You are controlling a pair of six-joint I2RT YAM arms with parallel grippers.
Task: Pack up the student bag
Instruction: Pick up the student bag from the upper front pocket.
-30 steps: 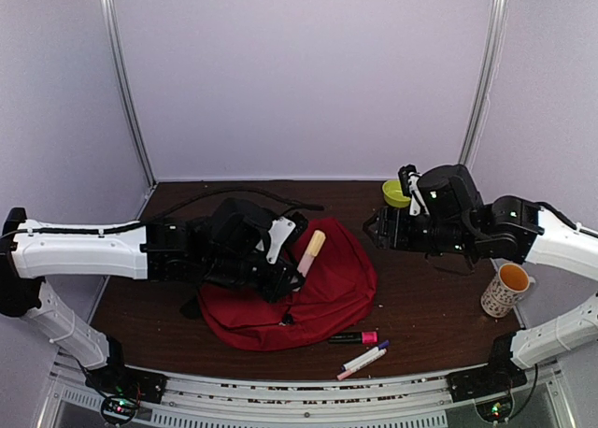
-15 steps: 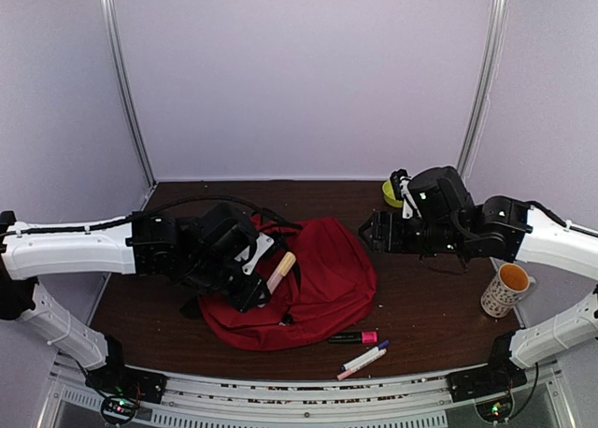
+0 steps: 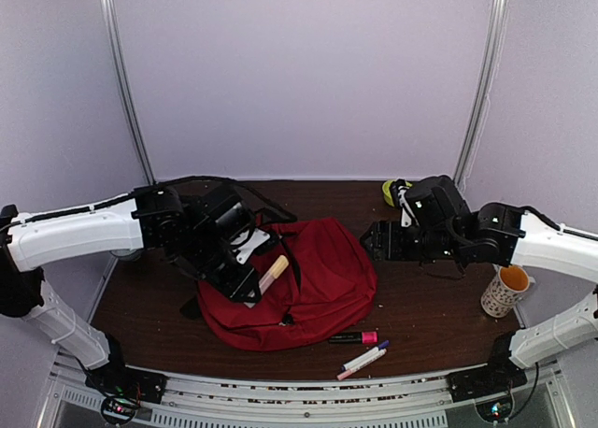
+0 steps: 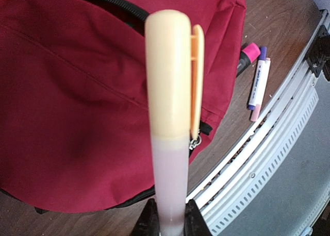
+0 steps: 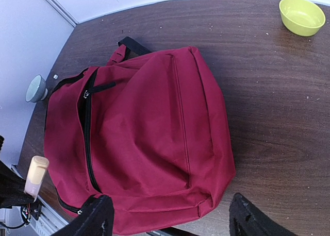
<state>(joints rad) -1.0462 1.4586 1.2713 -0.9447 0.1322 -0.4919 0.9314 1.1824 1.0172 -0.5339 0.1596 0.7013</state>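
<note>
Table: dark brown wood, under both sets of fingers
Student bag: dark red, lying flat on the table; it is below and beyond the left fingers and straight ahead of the right fingers, with its black zip on the side nearer the left fingers
Right gripper: fingers spread wide with nothing in them, close to the bag's edge
Left gripper: fingers pinching the lower end of the highlighter, above the bag
Mug: patterned, orange inside, well behind the right fingers
Green bowl: past the bag, off to one side of the right fingers
Highlighter: pale body, yellow-orange clipped cap, sticking out past the left fingertips
Pink-capped marker: on the table just beside the bag, between the two grippers
White pen: purple cap, next to the marker
</note>
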